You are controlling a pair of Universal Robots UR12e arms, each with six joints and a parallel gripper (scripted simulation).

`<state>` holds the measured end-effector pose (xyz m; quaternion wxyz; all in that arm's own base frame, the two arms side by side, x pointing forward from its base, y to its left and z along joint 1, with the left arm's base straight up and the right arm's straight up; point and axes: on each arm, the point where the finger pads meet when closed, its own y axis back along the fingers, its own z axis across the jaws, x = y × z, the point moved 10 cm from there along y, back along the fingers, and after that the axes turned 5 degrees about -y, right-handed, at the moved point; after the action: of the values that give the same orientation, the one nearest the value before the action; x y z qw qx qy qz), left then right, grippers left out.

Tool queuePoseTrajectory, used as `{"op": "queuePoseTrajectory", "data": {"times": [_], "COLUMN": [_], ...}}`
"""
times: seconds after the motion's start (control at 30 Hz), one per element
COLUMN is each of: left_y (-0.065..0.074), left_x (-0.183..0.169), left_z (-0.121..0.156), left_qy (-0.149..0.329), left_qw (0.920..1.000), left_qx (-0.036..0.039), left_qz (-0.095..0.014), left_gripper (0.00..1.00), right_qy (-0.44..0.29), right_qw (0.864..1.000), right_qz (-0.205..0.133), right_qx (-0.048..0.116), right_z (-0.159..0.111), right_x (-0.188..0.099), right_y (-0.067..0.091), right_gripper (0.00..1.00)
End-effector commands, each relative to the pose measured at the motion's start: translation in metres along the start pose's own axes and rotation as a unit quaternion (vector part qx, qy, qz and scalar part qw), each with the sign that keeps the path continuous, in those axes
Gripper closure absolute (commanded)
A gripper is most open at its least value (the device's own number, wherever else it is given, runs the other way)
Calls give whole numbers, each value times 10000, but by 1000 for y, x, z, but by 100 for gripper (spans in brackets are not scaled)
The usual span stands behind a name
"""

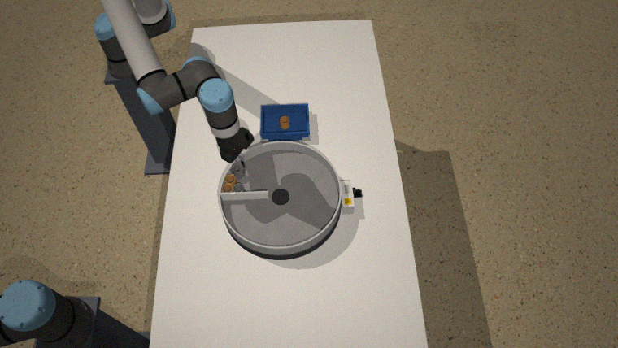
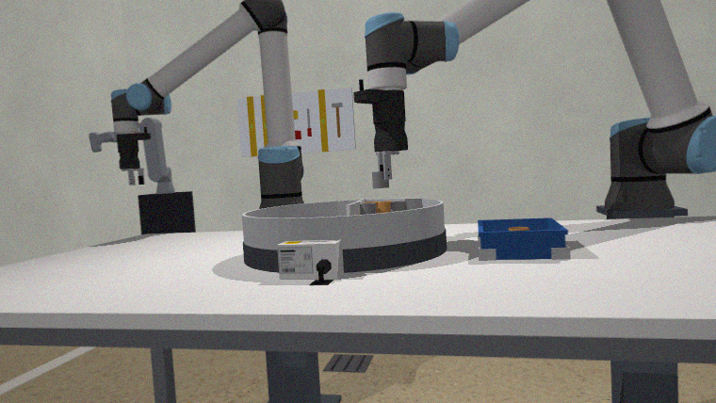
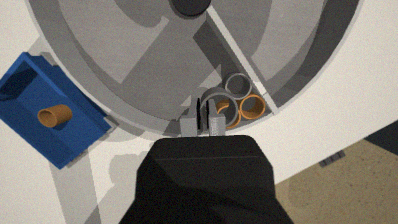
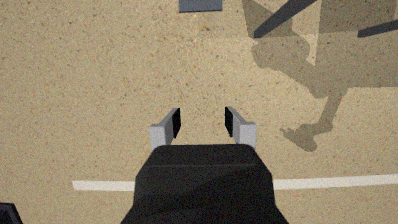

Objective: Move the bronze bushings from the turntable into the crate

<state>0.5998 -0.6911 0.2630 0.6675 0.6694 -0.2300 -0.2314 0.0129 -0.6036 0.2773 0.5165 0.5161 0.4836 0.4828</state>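
Observation:
My left gripper (image 1: 240, 162) (image 2: 384, 174) (image 3: 203, 107) is shut on the wall of a steel bushing (image 1: 237, 168) (image 2: 380, 180) (image 3: 235, 111) and holds it upright above the turntable (image 1: 280, 250) (image 2: 301, 233) (image 3: 165, 75). Below, by the divider, stand two bronze bushings, one (image 1: 229, 178) (image 3: 252, 96) in clear view and one (image 1: 227, 188) partly hidden in the left wrist view by the held bushing, and a steel bushing (image 1: 238, 187) (image 3: 238, 74). The blue crate (image 1: 285, 135) (image 2: 521, 245) (image 3: 82, 151) sits level in its guides with one bronze bushing (image 1: 284, 122) (image 2: 518, 228) (image 3: 56, 115). My right gripper (image 2: 136, 177) (image 4: 202, 116) is open, empty, away from the table.
The turntable's rim wall and its radial divider (image 1: 244, 195) (image 3: 242, 60) stand up close around the bushings. A dark hub (image 1: 280, 196) is at the centre. A white box (image 1: 347, 189) (image 2: 295, 263) with a black knob (image 1: 357, 193) (image 2: 323, 265) sits at the turntable's outer side.

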Motion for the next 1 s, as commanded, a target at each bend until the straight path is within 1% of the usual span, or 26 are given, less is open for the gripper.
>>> {"op": "queuePoseTrajectory", "data": {"times": [0.0, 0.3, 0.37, 0.7, 0.87, 0.97], "left_y": [3, 4, 4, 4, 4, 4], "left_x": [15, 65, 65, 123, 138, 140], "left_z": [-4, -17, -17, -33, -37, -36], "left_qy": [9, 9, 9, 9, 9, 2], "left_qw": [10000, 10000, 10000, 10000, 10000, 10000], "left_qx": [-16, -15, -15, -15, -15, -15], "left_qz": [23, 23, 23, 24, 24, 24], "left_gripper": [100, 100, 100, 100, 100, 100], "right_qy": [6, 6, 6, 6, 6, 6], "right_qw": [10000, 10000, 10000, 10000, 10000, 10000], "right_qz": [6, 6, 6, 6, 6, 6], "right_qx": [-2, -2, -2, -2, -2, -2], "right_z": [1, 1, 1, 1, 1, 1], "right_x": [0, 0, 0, 0, 0, 0], "right_y": [0, 0, 0, 0, 0, 0], "right_gripper": [0, 0, 0, 0, 0, 0]}}
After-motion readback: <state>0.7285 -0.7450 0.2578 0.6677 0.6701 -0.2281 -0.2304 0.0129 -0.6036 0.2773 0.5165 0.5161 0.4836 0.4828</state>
